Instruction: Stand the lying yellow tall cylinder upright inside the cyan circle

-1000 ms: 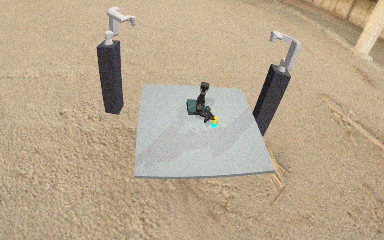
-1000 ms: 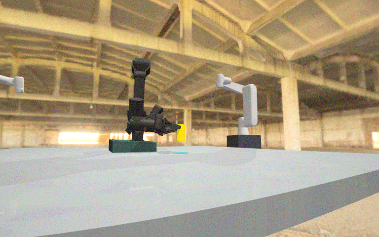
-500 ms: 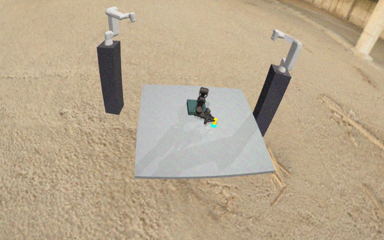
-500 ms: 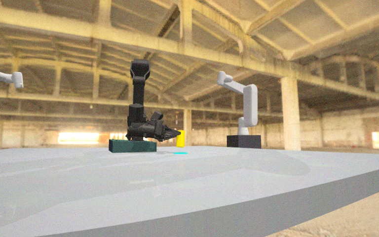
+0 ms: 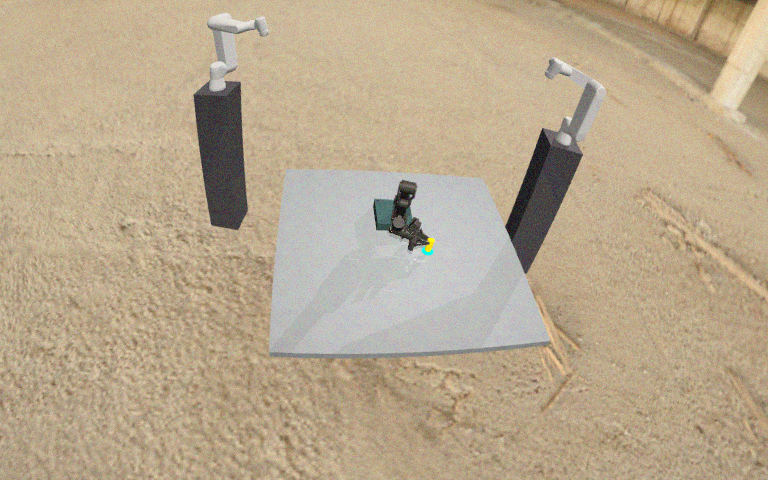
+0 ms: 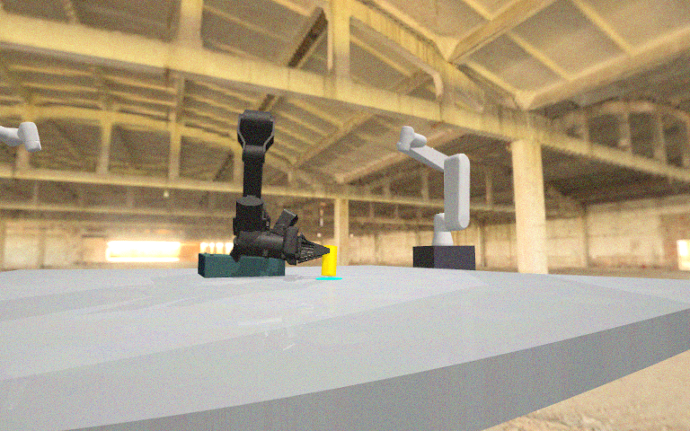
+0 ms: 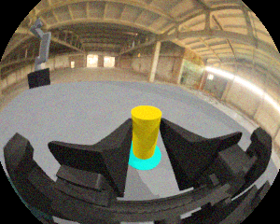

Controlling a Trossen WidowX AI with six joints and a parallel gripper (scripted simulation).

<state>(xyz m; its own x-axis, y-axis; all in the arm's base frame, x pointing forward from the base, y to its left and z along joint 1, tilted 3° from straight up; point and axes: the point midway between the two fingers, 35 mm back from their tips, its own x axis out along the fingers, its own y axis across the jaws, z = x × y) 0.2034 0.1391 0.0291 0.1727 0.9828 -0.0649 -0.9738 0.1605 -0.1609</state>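
The yellow tall cylinder (image 5: 430, 244) (image 6: 329, 261) (image 7: 145, 135) is upright over the cyan circle (image 5: 427, 252) (image 6: 329, 278) (image 7: 145, 164). Its lower end is at or just above the circle; whether it touches cannot be told for sure. In the wrist view the circle shows around its foot, mostly on the near side. My gripper (image 5: 428, 242) (image 6: 329, 250) (image 7: 146, 121) is shut on the cylinder near its upper part, reaching in from the side, nearly level and tilted slightly. The far side of the circle is partly hidden by the cylinder.
The grey table top (image 5: 328, 321) (image 6: 418, 330) (image 7: 84, 107) bears my arm and a dark green box (image 5: 383, 214) (image 6: 242, 267) at the arm's base. Two white arms (image 5: 590, 107) (image 6: 455, 187) stand on dark pillars beyond the table's sides.
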